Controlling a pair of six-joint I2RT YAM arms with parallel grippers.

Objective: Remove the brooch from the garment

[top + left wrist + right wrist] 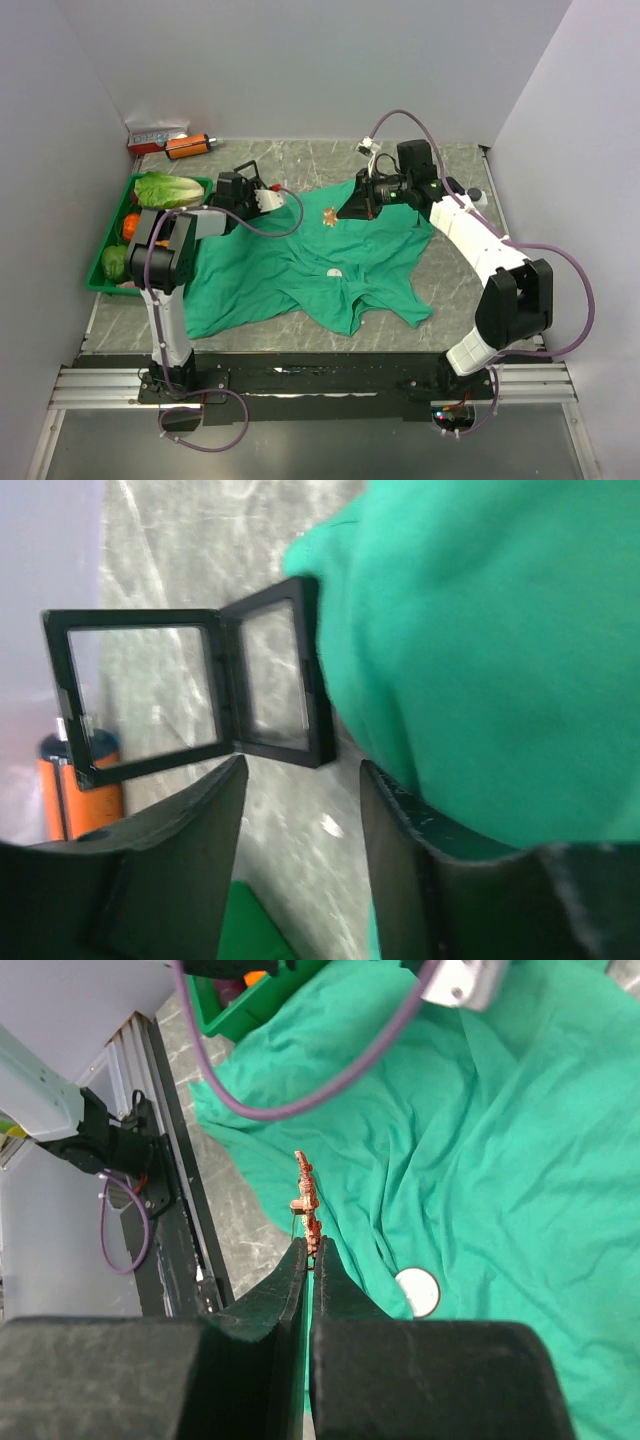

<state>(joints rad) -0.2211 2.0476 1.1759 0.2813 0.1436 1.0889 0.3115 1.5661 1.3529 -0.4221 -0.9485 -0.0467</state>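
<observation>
The brooch [306, 1200] is a small orange-gold ornament, seen edge-on, and my right gripper [311, 1250] is shut on its lower end. It hangs high over the garment [500, 1180], a wrinkled teal T-shirt spread across the table. From above, the brooch [328, 216] sits at the tip of the right gripper [343, 212], over the shirt's [300, 270] upper middle. My left gripper [300, 810] is open over bare marble with nothing between its fingers. The shirt's edge [480, 660] lies against its right finger. In the top view the left gripper [252, 188] is at the shirt's far left corner.
An open black display case [190, 690] lies just ahead of the left gripper, also visible from above [246, 168]. A white disc [334, 272] rests on the shirt. A green tray [100, 275] with lettuce [168, 188] stands at the left. An orange object [188, 146] lies at the back.
</observation>
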